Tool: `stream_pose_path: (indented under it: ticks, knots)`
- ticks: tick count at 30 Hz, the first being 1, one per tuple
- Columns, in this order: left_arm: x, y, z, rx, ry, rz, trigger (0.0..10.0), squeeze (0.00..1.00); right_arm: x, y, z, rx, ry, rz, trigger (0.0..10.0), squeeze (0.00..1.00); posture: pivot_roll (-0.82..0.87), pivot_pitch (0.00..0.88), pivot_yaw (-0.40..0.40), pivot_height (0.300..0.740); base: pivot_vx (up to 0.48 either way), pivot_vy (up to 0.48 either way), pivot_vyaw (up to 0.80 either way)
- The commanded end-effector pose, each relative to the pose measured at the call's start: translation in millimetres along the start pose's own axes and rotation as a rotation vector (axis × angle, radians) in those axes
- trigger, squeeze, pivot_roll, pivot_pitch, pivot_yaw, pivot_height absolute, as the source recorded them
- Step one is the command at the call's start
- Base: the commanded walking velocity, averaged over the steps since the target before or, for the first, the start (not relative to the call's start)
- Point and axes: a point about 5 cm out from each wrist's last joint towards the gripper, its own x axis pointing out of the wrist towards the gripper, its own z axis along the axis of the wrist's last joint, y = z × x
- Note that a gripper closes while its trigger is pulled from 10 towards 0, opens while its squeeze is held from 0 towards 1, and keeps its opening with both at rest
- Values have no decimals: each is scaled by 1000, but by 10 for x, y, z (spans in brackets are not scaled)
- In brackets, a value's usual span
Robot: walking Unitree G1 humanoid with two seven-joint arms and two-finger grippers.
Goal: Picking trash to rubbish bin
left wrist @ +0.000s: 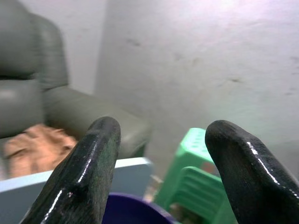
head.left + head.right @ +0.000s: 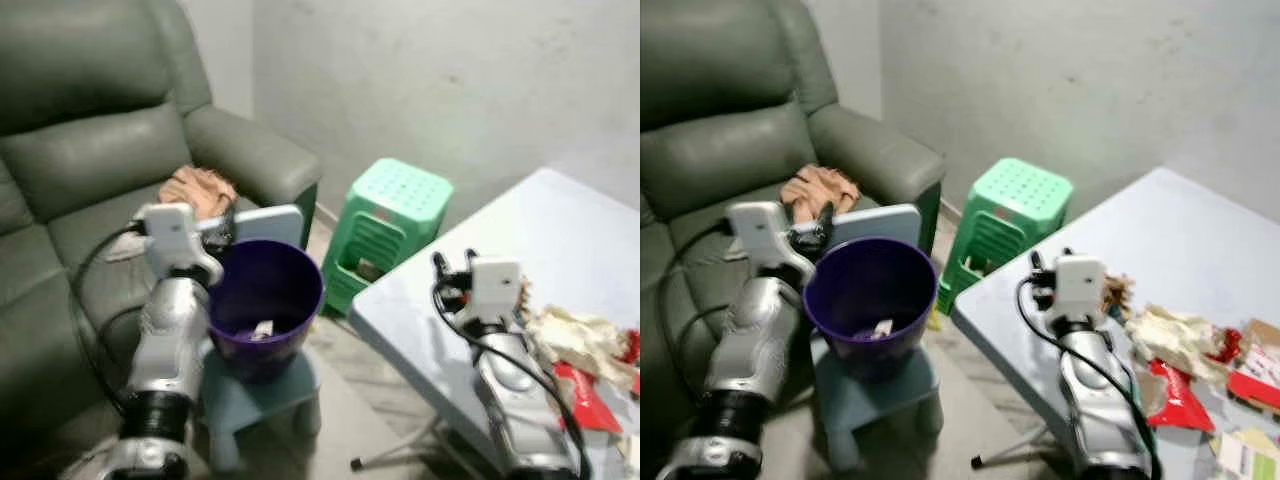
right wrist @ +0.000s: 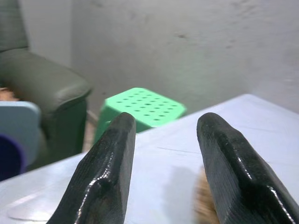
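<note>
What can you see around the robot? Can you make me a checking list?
Surface: pale blue table, bare at the far end.
Job's things: purple bin on a small blue chair, one scrap inside; wrappers piled on the table's near right.
Clutter: orange cloth on the sofa.
Grippers: left gripper open, beside the bin's rim; right gripper open, above the table.
Cables: black cables loop off both arms.
Surroundings: green stool, grey wall.

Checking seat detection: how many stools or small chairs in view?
2. A green stool stands by the wall between the armchair and table; a small blue chair holds the purple bin.
</note>
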Motion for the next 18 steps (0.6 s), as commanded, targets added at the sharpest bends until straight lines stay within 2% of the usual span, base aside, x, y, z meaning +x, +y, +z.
stream_pose_path:
  ticks: [1, 18]
  knots:
    - [13, 51, 31, 18, -6, 12, 10000, 0, 11, 30, 23, 1, -5, 7, 10000, 0, -19, 0, -75, 740, 0, 0, -750]
    - [20, -16, 21, 24, -2, -20, 10000, 0, -3, 55, 6, -6, 1, 16, 10000, 0, -26, 0, -69, 740, 0, 0, -749]
